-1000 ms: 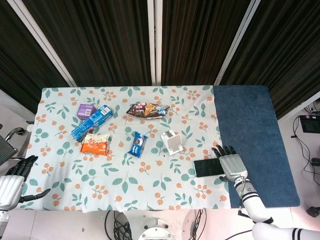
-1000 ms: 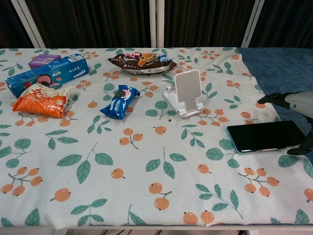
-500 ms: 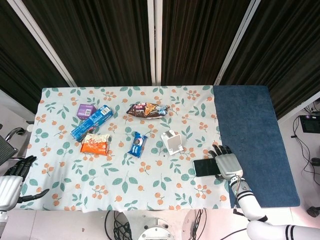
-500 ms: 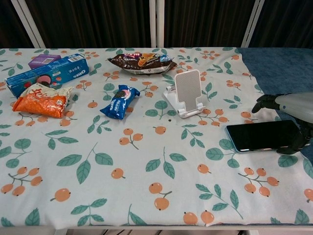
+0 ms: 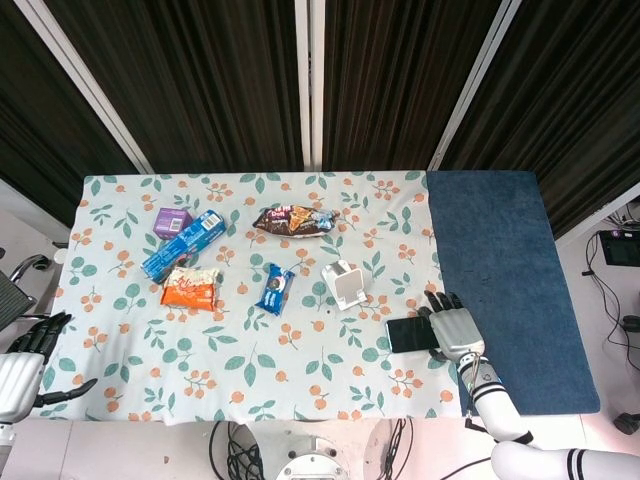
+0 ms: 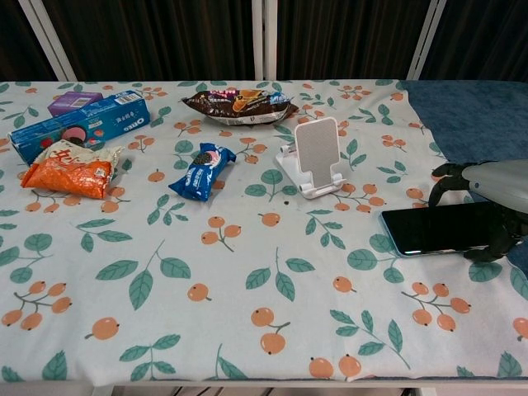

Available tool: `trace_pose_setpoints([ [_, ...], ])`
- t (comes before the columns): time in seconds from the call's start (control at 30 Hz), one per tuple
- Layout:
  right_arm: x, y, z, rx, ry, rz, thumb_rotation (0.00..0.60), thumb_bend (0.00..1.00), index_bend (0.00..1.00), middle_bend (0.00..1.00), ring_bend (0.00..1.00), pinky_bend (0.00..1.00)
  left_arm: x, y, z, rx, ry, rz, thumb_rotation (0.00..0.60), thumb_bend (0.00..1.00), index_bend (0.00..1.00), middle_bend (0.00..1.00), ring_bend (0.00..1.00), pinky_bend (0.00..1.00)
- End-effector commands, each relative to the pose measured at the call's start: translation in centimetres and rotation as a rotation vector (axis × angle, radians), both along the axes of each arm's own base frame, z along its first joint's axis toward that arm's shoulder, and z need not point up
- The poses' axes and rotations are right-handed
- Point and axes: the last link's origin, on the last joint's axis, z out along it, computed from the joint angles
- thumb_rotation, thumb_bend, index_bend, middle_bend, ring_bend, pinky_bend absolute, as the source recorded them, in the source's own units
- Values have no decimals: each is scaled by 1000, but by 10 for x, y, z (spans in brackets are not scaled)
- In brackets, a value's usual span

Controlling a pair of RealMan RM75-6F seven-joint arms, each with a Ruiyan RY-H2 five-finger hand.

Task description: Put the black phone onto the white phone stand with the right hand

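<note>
Chest view: phone (image 6: 441, 228) flat on counter (image 6: 247, 330), right edge of frame, below-right of stand (image 6: 316, 157). Right robot hand (image 6: 487, 206) arched over its far end, fingers at long edges; grip unclear. Thin, stiff, slick; pinch long edges.

You have a glossy, glass-smooth black phone (image 6: 445, 228) lying on a matt printed cloth over the surface (image 6: 247, 313), a matt white plastic phone stand (image 6: 316, 157) with a dotted face, shiny crinkled snack wrappers (image 6: 238, 106), and a right hand (image 6: 493, 183) of smooth silver-grey shell with black fingers.
</note>
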Motion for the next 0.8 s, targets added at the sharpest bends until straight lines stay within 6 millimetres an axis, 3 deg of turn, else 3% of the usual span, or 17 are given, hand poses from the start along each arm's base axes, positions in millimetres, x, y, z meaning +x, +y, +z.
trace_pose_setpoints([
  [0.03,0,0,0,-6,-2,1,600,145,309,0,0,0,0,0,0,0,0,2,244,67,34,66,105,253],
  [0.37,-1,1,0,-13,-24,-4,600,176,453,8,0,0,0,0,0,6,-4,-2,241,67,34,60,104,254],
  [0.57,-2,0,1,-27,-34,10,600,187,484,190,0,0,0,0,-1,4,-3,1,247,66,35,50,104,255],
  [0.7,-2,-1,2,-34,-44,12,600,202,498,232,12,0,0,1,-2,8,-6,-6,248,66,34,31,105,258],
  [0.8,-4,-1,3,-43,-52,12,600,211,516,269,76,0,0,1,-2,10,-9,-7,252,67,34,23,104,259],
])
